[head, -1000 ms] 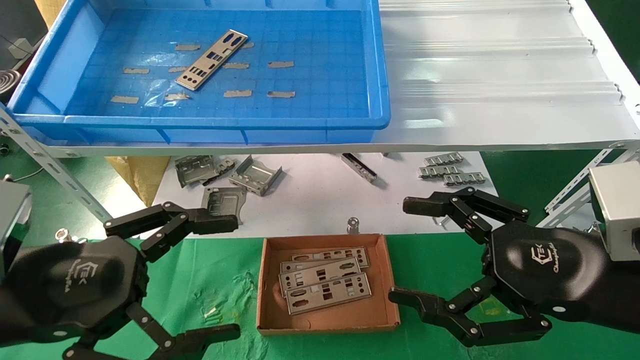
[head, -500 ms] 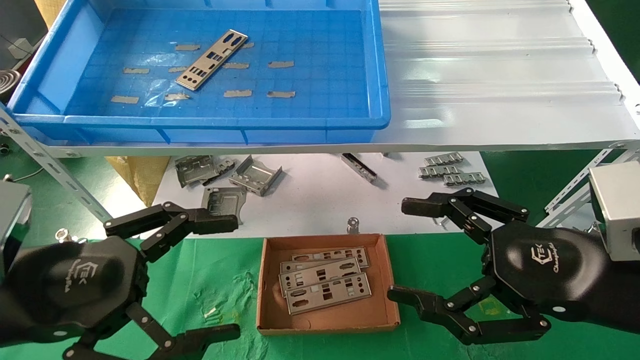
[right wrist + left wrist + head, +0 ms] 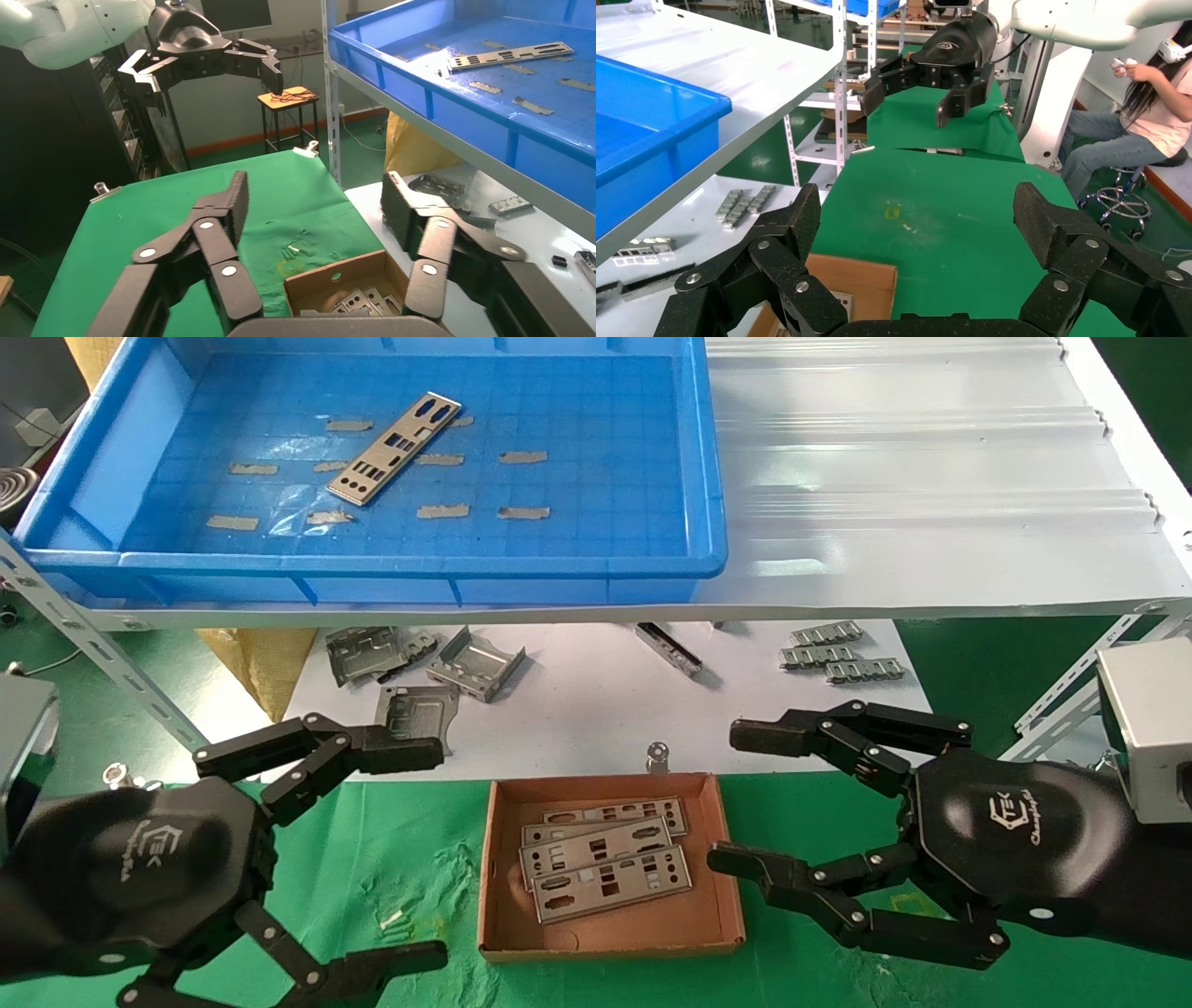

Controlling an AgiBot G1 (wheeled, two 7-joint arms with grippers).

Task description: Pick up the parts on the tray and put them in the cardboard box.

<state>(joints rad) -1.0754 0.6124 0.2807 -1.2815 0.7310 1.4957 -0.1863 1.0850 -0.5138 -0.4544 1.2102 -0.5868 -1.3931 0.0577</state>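
While the left gripper [image 3: 424, 851] hangs spread and empty at 8 o'clock, the right gripper [image 3: 740, 798] has edged toward the cardboard box [image 3: 610, 933] over the last second, its fingers narrowed but released, holding nothing. Four port plates [image 3: 610, 873] lie stacked in the box; one I/O plate [image 3: 394, 448] remains in the blue tray [image 3: 559, 565] at 11 o'clock, likely next.

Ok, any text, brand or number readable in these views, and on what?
"TEK": logo on the black housing of the left gripper, with a script line under it too small to read.
"TEK": same logo on the right gripper housing, script under it also unreadable.
A pale mark on the right gripper's housing in the left wrist view: unreadable.
Nothing readable on the tray, cardboard box or parts.
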